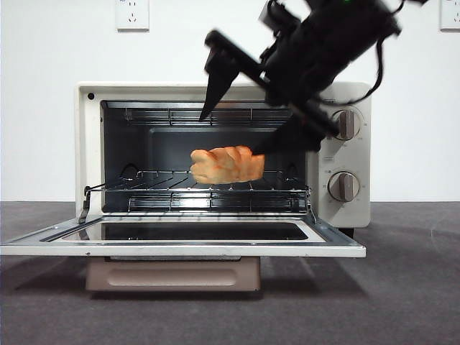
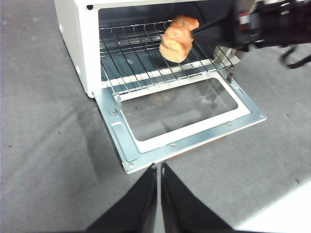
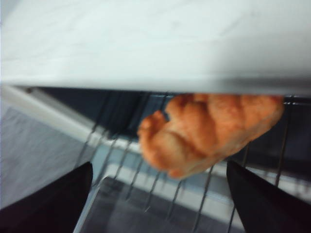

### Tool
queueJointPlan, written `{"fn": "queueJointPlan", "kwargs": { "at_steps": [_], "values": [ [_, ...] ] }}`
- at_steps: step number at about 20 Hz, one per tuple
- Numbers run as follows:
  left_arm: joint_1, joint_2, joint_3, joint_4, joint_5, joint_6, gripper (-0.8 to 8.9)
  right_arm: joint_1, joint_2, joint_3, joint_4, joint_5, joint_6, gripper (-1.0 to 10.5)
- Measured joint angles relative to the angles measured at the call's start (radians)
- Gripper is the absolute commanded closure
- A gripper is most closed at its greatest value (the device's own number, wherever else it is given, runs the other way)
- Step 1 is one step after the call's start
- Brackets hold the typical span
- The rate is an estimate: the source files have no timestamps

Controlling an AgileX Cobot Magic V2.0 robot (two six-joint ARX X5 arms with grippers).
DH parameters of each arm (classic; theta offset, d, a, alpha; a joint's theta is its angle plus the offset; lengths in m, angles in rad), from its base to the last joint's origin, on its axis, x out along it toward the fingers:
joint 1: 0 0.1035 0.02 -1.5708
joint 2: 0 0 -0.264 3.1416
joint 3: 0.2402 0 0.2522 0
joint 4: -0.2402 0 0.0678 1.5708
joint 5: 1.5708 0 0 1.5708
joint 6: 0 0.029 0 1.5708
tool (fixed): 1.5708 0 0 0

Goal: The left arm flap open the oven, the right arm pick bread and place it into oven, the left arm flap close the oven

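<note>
The cream-white oven stands with its door flapped down flat. The golden bread is inside, tilted just over the wire rack; I cannot tell whether it rests on the rack. My right gripper reaches into the oven mouth from the upper right, open, with its jaws wide apart above and beside the loaf. In the right wrist view the bread shows blurred beyond the right gripper. My left gripper is shut and hangs in front of the door's edge. The left wrist view also shows the bread.
Two beige knobs sit on the oven's right panel. The beige handle hangs under the lowered door. Dark grey table stretches around the oven, with a white wall and a socket behind.
</note>
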State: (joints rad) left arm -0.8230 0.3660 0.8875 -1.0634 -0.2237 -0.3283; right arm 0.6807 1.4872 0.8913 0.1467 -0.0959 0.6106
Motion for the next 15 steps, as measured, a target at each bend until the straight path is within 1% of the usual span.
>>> {"fn": "queueJointPlan", "kwargs": {
  "at_steps": [2,4,8,10,11,13,15],
  "values": [
    [0.0,0.0,0.0,0.021,-0.024,0.0,7.94,0.012,-0.077,0.0,-0.099,-0.029,-0.002,5.1],
    [0.0,0.007,0.0,0.063,-0.036,0.0,7.94,0.027,-0.165,0.0,-0.217,-0.055,-0.024,5.1],
    [0.0,0.087,0.0,0.163,-0.037,0.011,7.99,0.034,-0.385,0.0,-0.445,-0.184,-0.13,5.1],
    [0.0,0.153,-0.001,0.174,-0.036,0.034,7.99,0.034,-0.493,0.0,-0.537,-0.218,-0.17,5.1],
    [0.001,0.196,-0.006,0.174,-0.029,0.042,7.99,0.034,-0.545,0.0,-0.581,-0.219,-0.187,5.1],
    [0.018,0.281,-0.01,0.181,0.042,0.055,8.0,0.034,-0.645,0.0,-0.668,-0.219,-0.219,5.1],
    [0.061,0.344,-0.014,0.215,0.127,0.08,8.01,0.034,-0.742,0.0,-0.77,-0.214,-0.248,5.1]
  ]
}}
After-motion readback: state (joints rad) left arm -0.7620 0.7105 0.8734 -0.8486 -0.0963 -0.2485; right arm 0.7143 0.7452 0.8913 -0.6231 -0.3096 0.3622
